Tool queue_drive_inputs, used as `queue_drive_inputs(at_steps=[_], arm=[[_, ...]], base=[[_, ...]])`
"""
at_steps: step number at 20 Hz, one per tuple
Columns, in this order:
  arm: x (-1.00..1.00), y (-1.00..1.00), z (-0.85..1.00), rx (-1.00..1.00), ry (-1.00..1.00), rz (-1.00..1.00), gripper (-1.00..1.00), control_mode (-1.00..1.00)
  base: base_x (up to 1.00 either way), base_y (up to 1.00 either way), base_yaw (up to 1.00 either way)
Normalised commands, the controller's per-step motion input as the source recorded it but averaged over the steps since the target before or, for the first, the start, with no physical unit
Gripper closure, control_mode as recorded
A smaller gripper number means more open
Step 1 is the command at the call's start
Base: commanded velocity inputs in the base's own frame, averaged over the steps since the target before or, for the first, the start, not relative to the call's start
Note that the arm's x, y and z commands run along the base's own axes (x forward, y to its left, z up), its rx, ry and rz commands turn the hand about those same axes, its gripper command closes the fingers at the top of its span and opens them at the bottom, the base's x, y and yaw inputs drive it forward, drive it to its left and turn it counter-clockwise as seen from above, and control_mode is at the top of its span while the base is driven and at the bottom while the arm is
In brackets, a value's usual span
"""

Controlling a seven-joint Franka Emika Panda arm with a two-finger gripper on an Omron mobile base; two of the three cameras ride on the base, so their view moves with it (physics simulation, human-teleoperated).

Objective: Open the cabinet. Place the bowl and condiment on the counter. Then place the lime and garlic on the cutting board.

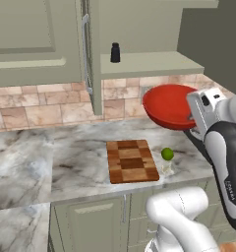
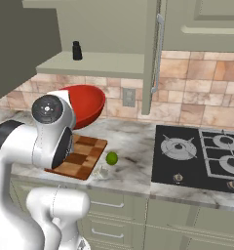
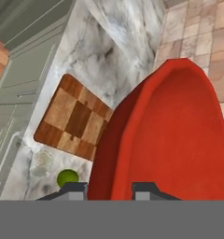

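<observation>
My gripper [image 3: 110,189] is shut on the rim of the glossy red bowl [image 1: 169,106] [image 2: 87,102] [image 3: 174,140], which hangs tilted in the air above the marble counter [image 1: 75,152], to the right of the chequered cutting board [image 1: 132,161] [image 3: 76,119]. The cabinet [image 1: 149,64] stands open, its door [image 1: 93,54] swung edge-on. On the cabinet shelf stands the black condiment [image 1: 115,52] [image 2: 77,51]. The lime [image 1: 167,154] [image 2: 111,157] [image 3: 67,178] and the whitish garlic [image 1: 167,169] [image 2: 103,172] [image 3: 41,161] lie on the counter just right of the board.
A black gas hob [image 2: 202,154] is set into the counter to the right. Tiled wall [image 1: 51,106] runs behind the counter. The other cabinet door [image 2: 21,44] hangs open at the left of the right base view.
</observation>
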Motion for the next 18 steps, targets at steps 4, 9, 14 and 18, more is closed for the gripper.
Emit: queue_drive_inputs(at_steps=[4,9,14,18], arm=[[-0.13,0.13,-0.26,0.03,0.00,0.00,1.00,-1.00],[-0.14,0.15,-0.24,0.03,0.00,0.01,1.00,-1.00],[-0.11,0.23,-0.21,0.02,0.00,0.01,1.00,-1.00],[-0.06,0.30,-0.23,0.01,0.00,0.03,1.00,-1.00]], base=[[0.00,0.00,0.00],[0.00,0.00,0.00],[0.00,0.00,0.00],[0.00,0.00,0.00]])
